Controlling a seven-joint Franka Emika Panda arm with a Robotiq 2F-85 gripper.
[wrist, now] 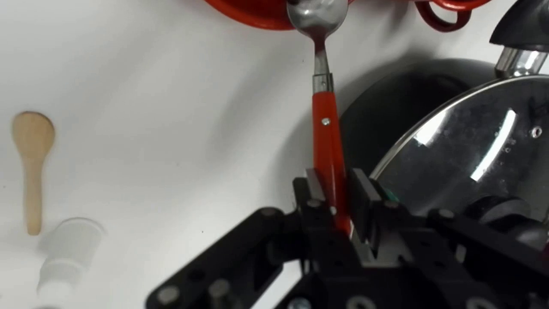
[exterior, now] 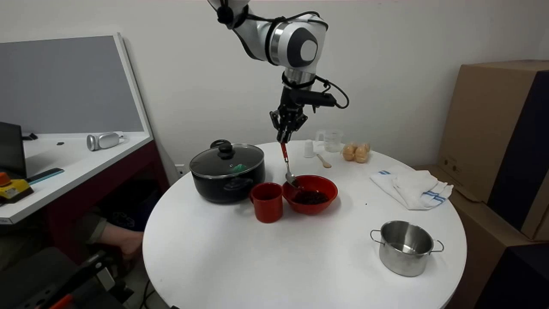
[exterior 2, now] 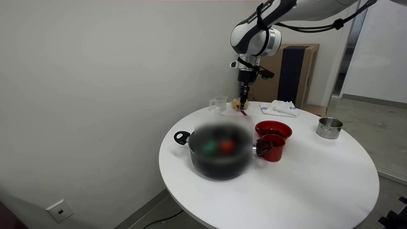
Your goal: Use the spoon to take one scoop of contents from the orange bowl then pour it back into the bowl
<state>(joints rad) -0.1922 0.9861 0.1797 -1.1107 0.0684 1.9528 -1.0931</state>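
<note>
My gripper [exterior: 283, 140] is shut on the red handle of a metal spoon [wrist: 328, 133], seen in the wrist view. The spoon [exterior: 286, 161] hangs steeply tilted, its head at the rim of the orange bowl in an exterior view. Some dark matter shows at the spoon's tip; whether it touches the bowl I cannot tell. The red-orange bowl [exterior: 309, 209] stands on the table with dark contents [exterior: 310, 197] inside. It also shows in an exterior view [exterior 2: 272, 125] and is cut off at the top of the wrist view [wrist: 257, 10]. My gripper is above and behind the bowl.
A red mug [exterior: 266, 207] stands close beside the bowl. A lidded black pot [exterior: 225, 189] stands beyond it, partly blurred in an exterior view [exterior 2: 222, 171]. A wooden spoon [exterior: 324, 161], white shaker [exterior: 309, 149], measuring cup [exterior: 333, 141], eggs [exterior: 356, 152], towel [exterior: 418, 189] and steel pot [exterior: 403, 259] surround.
</note>
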